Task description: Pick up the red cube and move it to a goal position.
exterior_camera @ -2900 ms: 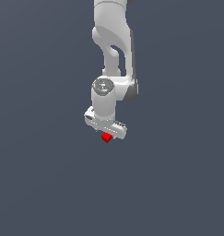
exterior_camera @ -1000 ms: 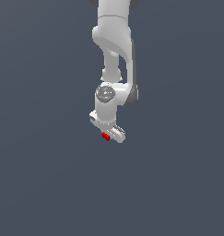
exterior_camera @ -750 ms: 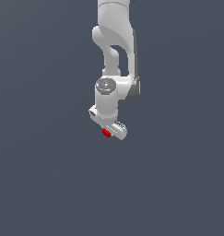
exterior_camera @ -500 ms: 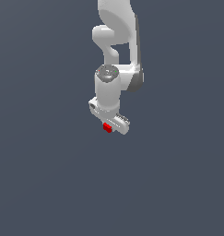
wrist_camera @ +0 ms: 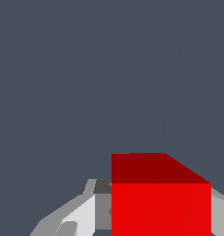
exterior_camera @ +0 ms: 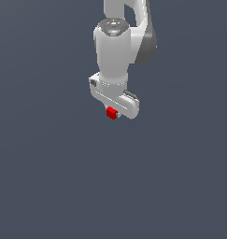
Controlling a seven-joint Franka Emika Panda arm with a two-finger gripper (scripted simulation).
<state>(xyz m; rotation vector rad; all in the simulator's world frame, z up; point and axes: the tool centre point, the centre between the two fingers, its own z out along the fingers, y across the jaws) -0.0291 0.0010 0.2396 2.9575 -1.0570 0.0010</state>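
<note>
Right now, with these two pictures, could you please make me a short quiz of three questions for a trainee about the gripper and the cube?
1. True or false: the red cube sits directly under the gripper in the exterior view.
2. Multiple choice: in the wrist view, the cube appears A) far away and small, B) close and large, between the grey fingers, C) not at all.
3. Fill in: apart from arm and cube, both views show only a plain dark ____ background.

Key: 1 true; 2 B; 3 grey.
</note>
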